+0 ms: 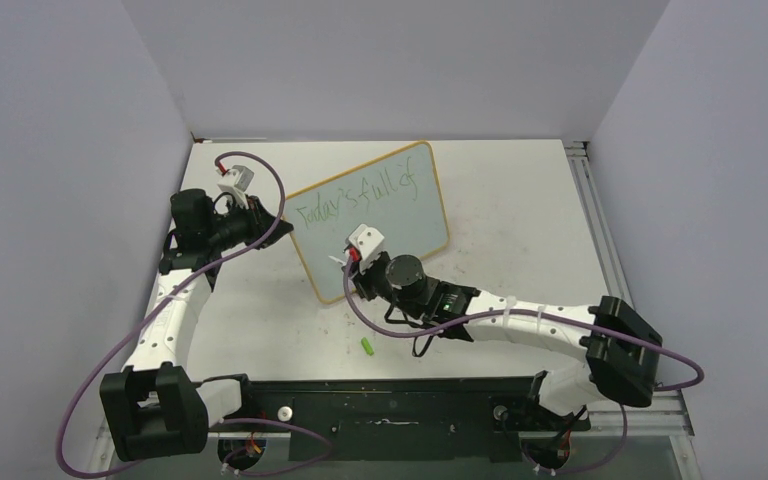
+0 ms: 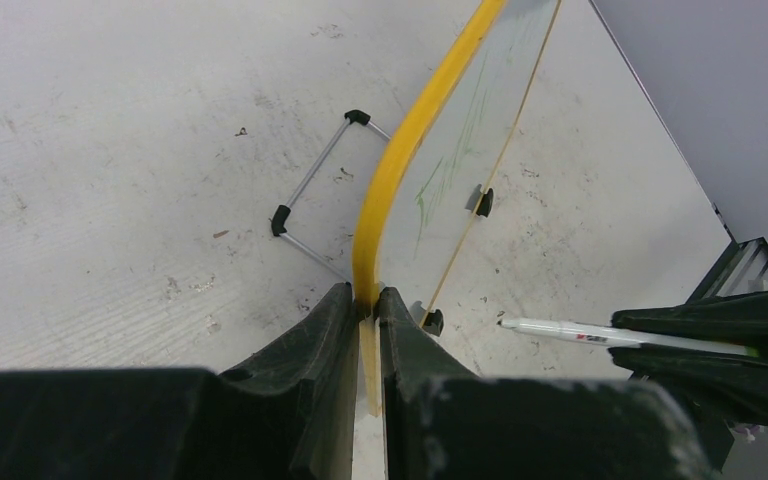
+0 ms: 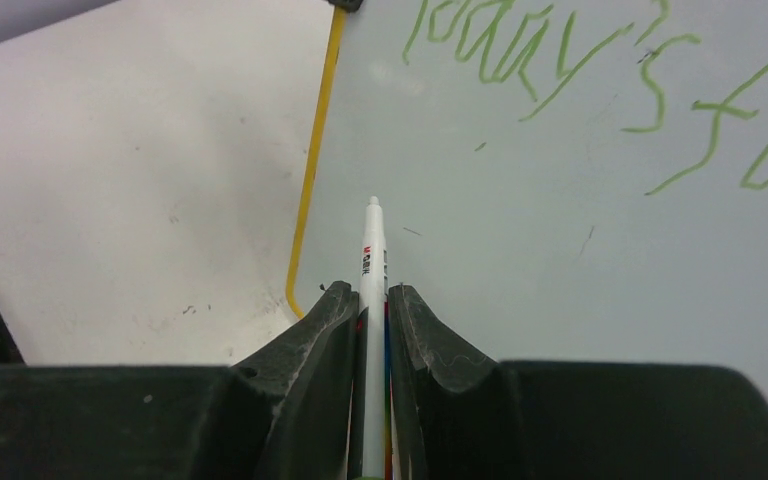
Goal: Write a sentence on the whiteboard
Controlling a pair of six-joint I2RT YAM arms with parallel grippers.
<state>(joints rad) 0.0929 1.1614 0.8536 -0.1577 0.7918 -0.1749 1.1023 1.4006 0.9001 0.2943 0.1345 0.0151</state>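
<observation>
Both your pincers are clenched: the left gripper (image 2: 365, 300) clamps the whiteboard (image 2: 405, 140) by its edge, the right gripper (image 3: 372, 300) grasps the marker (image 3: 372, 245). The sentence (image 3: 560, 70) sits at 12 o'clock of its tip, and a cap (image 1: 368, 346) lies on the table at 6.

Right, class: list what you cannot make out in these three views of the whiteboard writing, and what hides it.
- Top view: whether the marker touches the whiteboard; the view from above hides any gap.
- Right wrist view: the sentence is cut off by the top and right edges.
- Left wrist view: the sentence, seen nearly edge-on, is unreadable.
- Top view: the small green object is too small to identify.
</observation>
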